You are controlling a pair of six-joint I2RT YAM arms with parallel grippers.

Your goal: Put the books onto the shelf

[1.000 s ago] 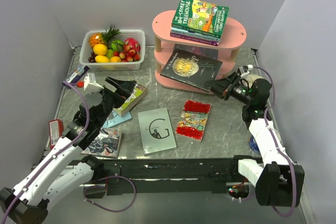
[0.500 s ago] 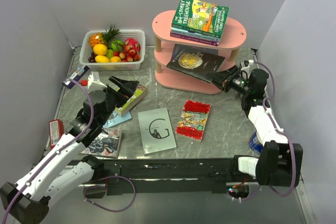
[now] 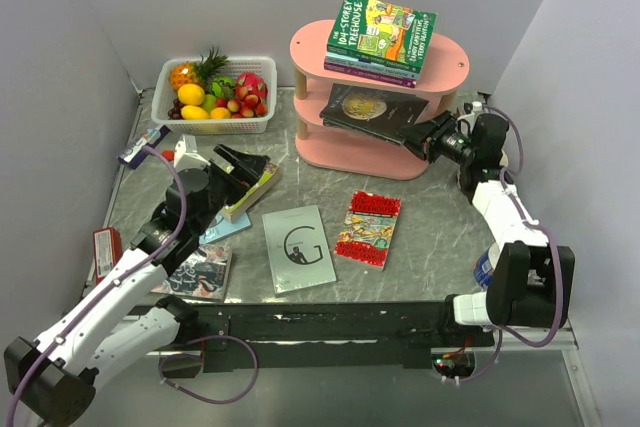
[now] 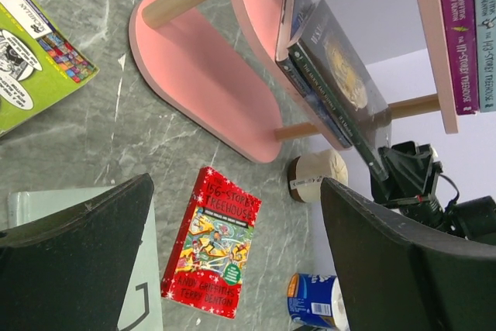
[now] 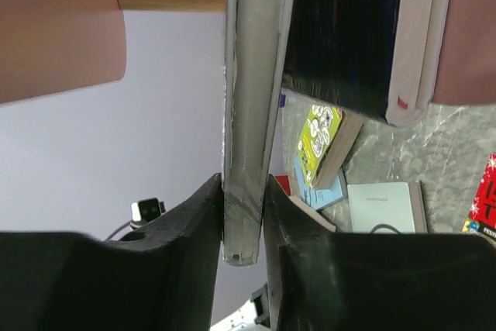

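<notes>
Dark book (image 3: 370, 109) on the shelf's (image 3: 312, 47) middle tier, atop other books, right corner jutting past the shelf's end. Pinched at that edge between the right gripper's (image 3: 415, 140) jaws. Likely fairly heavy, thick and stiff, with a slick cover: best held near the spine, kept level. Left gripper (image 3: 240, 169) spread wide over the green book (image 3: 252, 191) near the table's (image 3: 440, 237) left edge. A second ago, dark book tilted lower at the shelf's front; now level and further in.
</notes>
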